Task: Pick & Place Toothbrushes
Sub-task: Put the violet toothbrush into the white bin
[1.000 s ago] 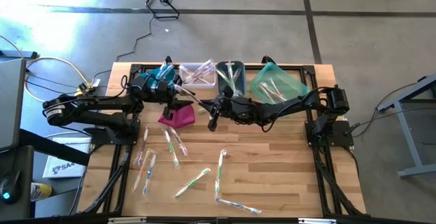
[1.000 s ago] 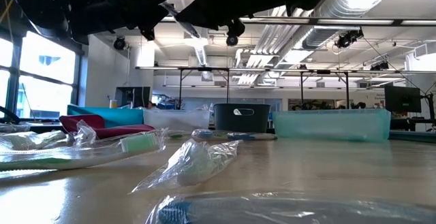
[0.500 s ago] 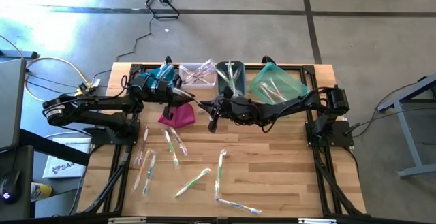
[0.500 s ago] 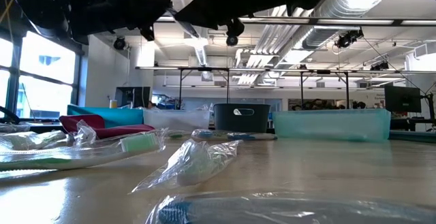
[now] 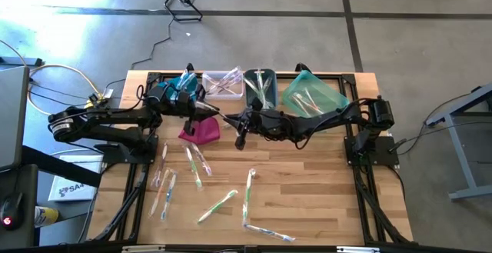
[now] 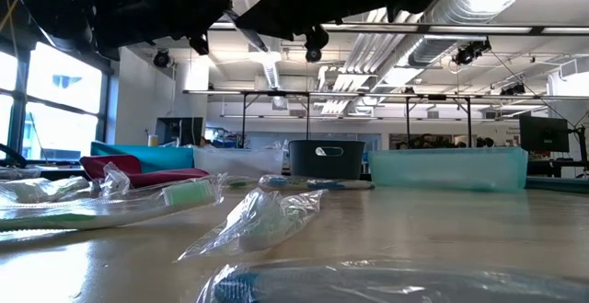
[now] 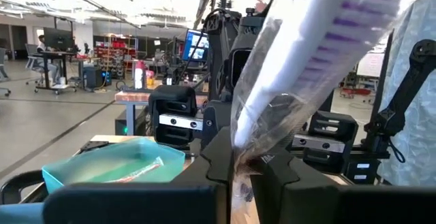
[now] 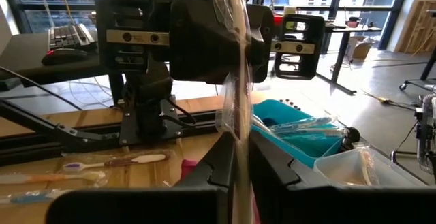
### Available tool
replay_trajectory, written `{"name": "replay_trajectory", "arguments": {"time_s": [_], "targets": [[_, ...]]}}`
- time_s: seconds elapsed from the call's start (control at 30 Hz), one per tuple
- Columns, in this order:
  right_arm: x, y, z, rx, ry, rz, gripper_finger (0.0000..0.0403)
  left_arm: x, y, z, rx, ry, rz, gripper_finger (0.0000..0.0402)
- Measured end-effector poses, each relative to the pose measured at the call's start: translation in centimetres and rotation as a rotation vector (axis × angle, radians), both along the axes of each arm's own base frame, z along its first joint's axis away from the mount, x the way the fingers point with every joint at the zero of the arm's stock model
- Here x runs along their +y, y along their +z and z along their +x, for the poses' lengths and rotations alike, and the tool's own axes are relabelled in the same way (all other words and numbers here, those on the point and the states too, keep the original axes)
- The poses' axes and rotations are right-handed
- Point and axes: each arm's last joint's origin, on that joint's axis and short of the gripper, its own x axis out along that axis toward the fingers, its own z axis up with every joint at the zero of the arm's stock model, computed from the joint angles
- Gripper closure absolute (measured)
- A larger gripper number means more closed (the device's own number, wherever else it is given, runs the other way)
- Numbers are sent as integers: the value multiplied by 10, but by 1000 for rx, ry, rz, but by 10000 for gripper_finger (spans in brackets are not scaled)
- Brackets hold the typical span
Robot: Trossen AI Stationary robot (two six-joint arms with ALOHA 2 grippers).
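One toothbrush [image 5: 219, 113] in a clear wrapper hangs above the table between my two grippers, over the magenta pouch [image 5: 201, 130]. My left gripper [image 5: 211, 111] comes from the left and is shut on it. My right gripper [image 5: 229, 118] comes from the right and is shut on its other end. The left wrist view shows the white head with purple bristles [image 7: 327, 33] past the fingers. Several more wrapped toothbrushes [image 5: 192, 164] lie flat on the wood nearer the front edge. My left gripper pinches the wrapped toothbrush between its two fingers at the part just behind the head [image 7: 241, 157]. The fingers come about level from the table's left. The head sticks out beyond them, clear of the table. My right gripper pinches the other end of the same wrapped toothbrush [image 8: 236, 141] between its two fingers, coming level from the table's right. The brush and its wrapper run on from the fingers toward the left gripper, lifted clear.
Along the far edge stand a blue bin [image 5: 184, 84], a clear bin [image 5: 223, 82], a dark grey bin [image 5: 260, 88] and a teal bin [image 5: 311, 95], each with toothbrushes inside. Loose toothbrushes [image 5: 249, 191] are scattered over the table's near half.
My left gripper has shut on the toothbrush that my right gripper holds up. Both arms have kept still, and the brush has stayed where it was.
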Motion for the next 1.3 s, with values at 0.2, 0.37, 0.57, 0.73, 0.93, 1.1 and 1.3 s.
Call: {"name": "replay_trajectory", "arguments": {"time_s": [0.2, 0.37, 0.57, 0.73, 0.93, 1.1, 1.3], "targets": [[-1, 0, 0, 4, -19, 2, 318, 0, 0, 0, 0, 2, 4, 379], [-1, 0, 0, 2, -28, 9, 247, 0, 0, 0, 3, 1, 3, 380], [2, 5, -4, 17, -10, 26, 164, 0, -1, 0, 12, 2, -2, 381], [8, 24, -22, 106, 3, 25, 133, 0, -3, 1, 29, 8, 13, 381], [20, 46, -48, 180, 10, 54, 141, 1, -3, 1, 28, 10, 15, 381], [25, 56, -67, 232, -35, 121, 159, 1, -3, 1, 30, 12, 13, 381], [24, 56, -83, 316, -87, 201, 180, 1, -4, 1, 32, 12, 9, 381]]}}
